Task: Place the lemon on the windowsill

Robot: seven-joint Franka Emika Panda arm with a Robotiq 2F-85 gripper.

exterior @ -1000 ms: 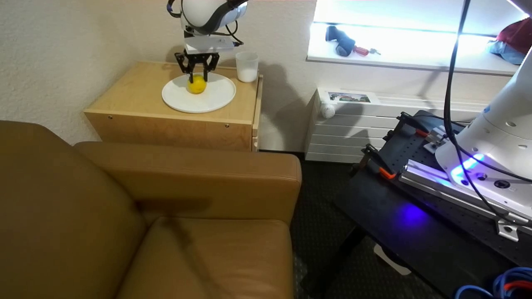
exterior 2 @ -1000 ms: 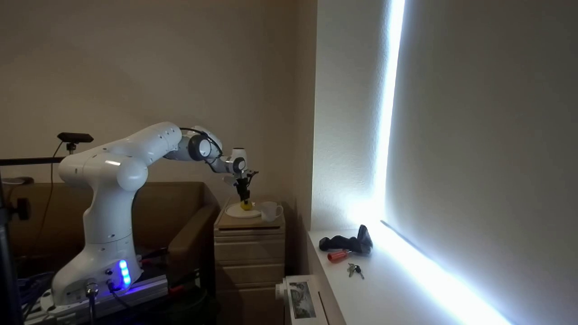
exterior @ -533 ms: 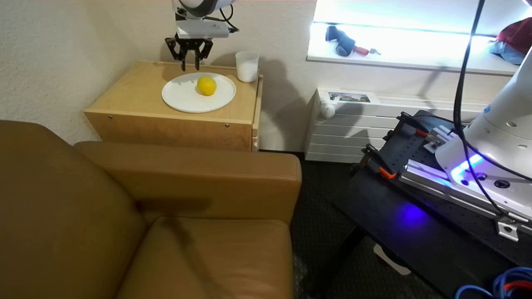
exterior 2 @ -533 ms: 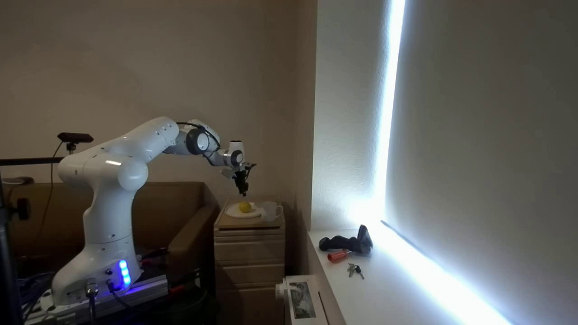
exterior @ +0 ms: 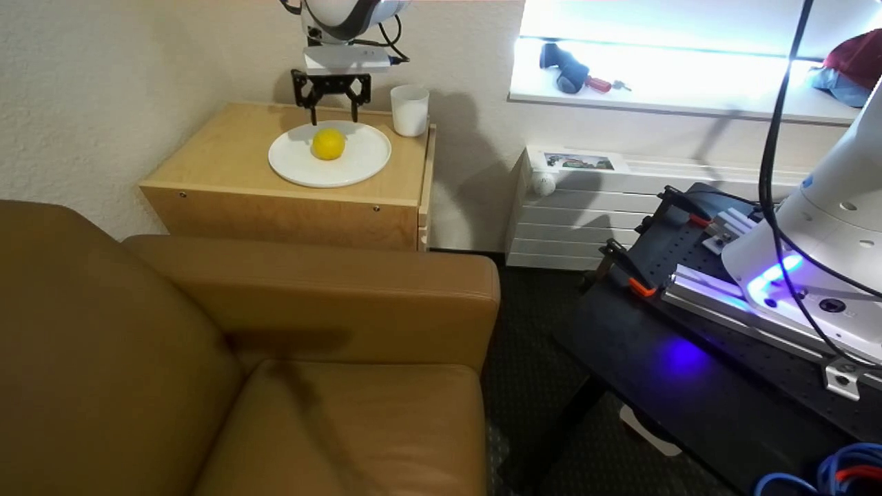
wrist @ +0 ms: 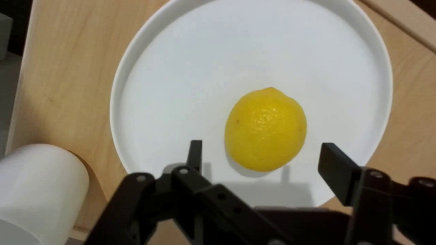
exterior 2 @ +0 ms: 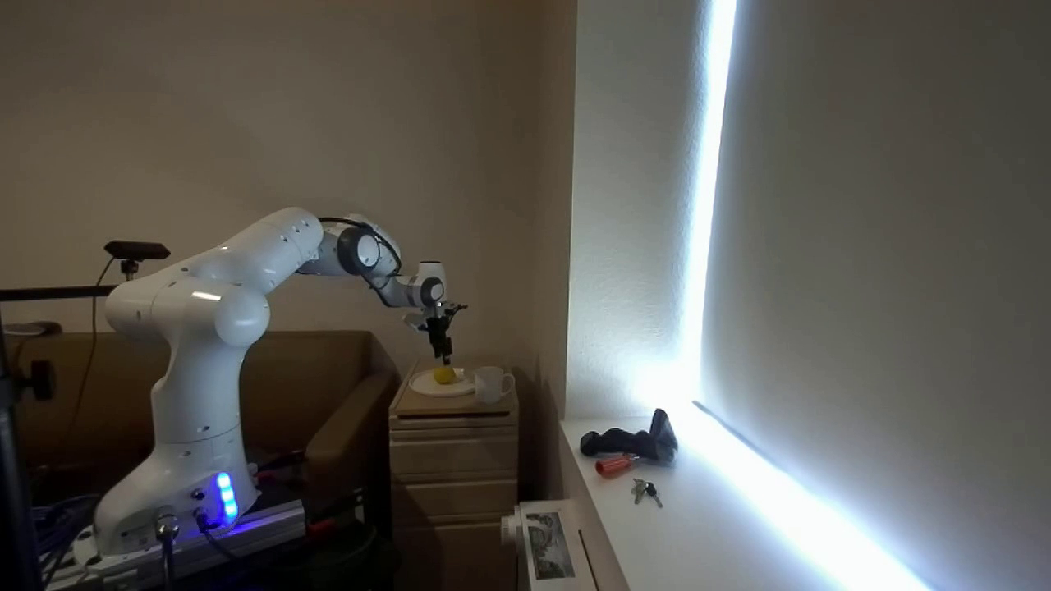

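The yellow lemon (wrist: 265, 129) rests on a round white plate (wrist: 170, 68), which lies on a light-wood cabinet. In both exterior views my gripper (exterior: 335, 121) hangs just above the lemon (exterior: 329, 144), a little toward the wall side. Seen from the wrist, the gripper (wrist: 262, 144) is open, its dark fingers (wrist: 195, 153) spread on either side of the lemon's lower part, with a gap each side. Nothing is held. Off to one side runs the bright white windowsill (exterior 2: 690, 525), well away from the plate.
A white cup (wrist: 37, 190) stands close beside the plate. On the windowsill lie a black object (exterior 2: 632, 442), a red-handled tool (exterior 2: 613, 466) and keys (exterior 2: 646, 492); a dark red cloth item (exterior: 854, 62) sits farther along. A brown sofa (exterior: 310, 296) and a radiator (exterior: 586, 227) stand nearby.
The gripper was narrow around the lemon, then rose without it. Since then its jaws have spread, and it has come down and right. The lemon shifted right, then back left on the plate.
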